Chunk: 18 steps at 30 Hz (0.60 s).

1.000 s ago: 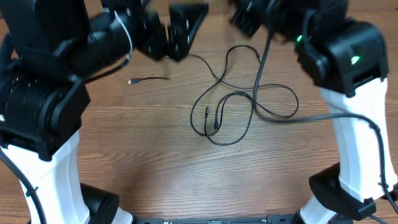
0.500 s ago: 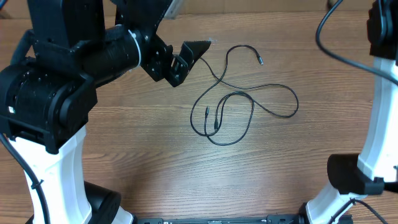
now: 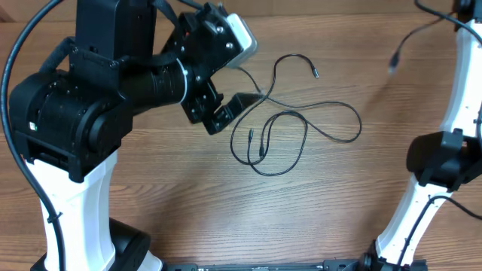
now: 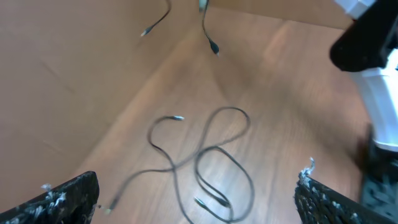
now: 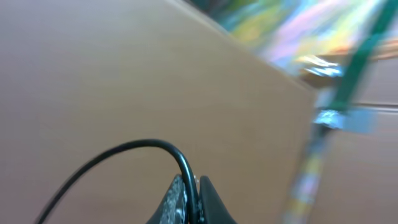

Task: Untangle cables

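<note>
Closest to me, the left gripper (image 4: 198,202) hangs over the desk (image 3: 188,203) with its jaws spread wide and nothing between them. Just beyond them the looped cables (image 3: 306,134) lie flat on the wood, strands crossing one another in several places. If I drop the jaws onto a crossing, I judge they will pinch two strands together and pull the knot tighter rather than free it. A small plug could also catch in a loop as I drag. Farthest off, the right gripper (image 5: 188,186) is raised high, its jaws clenched on a held strand (image 5: 124,148) whose ends dangle. If that thin cord slips, it may fall across the loops.
</note>
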Tool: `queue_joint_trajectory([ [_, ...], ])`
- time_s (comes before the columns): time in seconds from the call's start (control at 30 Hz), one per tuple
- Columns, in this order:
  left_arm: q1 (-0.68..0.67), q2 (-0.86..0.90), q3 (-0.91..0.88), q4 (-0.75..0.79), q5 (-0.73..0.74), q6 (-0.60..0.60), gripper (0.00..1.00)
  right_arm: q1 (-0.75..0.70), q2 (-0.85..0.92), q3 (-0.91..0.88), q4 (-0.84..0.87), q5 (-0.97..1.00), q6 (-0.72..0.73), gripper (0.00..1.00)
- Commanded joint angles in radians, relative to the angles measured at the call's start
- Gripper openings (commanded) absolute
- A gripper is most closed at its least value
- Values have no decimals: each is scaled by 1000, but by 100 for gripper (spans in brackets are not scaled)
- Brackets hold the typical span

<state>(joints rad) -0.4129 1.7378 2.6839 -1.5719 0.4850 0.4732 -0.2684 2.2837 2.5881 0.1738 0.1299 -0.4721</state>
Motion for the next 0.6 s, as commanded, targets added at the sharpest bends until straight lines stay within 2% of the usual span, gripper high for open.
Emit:
queue_joint_trajectory([
  [0.0, -6, 5, 1, 41, -56, -17, 100, -80, -16, 16, 87, 78, 0, 4],
  [0.13, -6, 5, 1, 91, -60, -17, 100, -163, -15, 16, 107, 37, 5, 4],
  [0.2, -6, 5, 2, 111, -81, -17, 100, -210, -10, 16, 78, 6, 55, 4],
  [0.33, -6, 5, 2, 148, -96, -37, 100, -291, 27, 16, -71, -54, 176, 4],
  [0.4, -6, 5, 2, 162, -96, -64, 100, -334, 75, 16, -148, -60, 261, 4],
  [0.57, -6, 5, 2, 159, -95, -119, 100, -404, 221, 15, -298, -165, 367, 4],
])
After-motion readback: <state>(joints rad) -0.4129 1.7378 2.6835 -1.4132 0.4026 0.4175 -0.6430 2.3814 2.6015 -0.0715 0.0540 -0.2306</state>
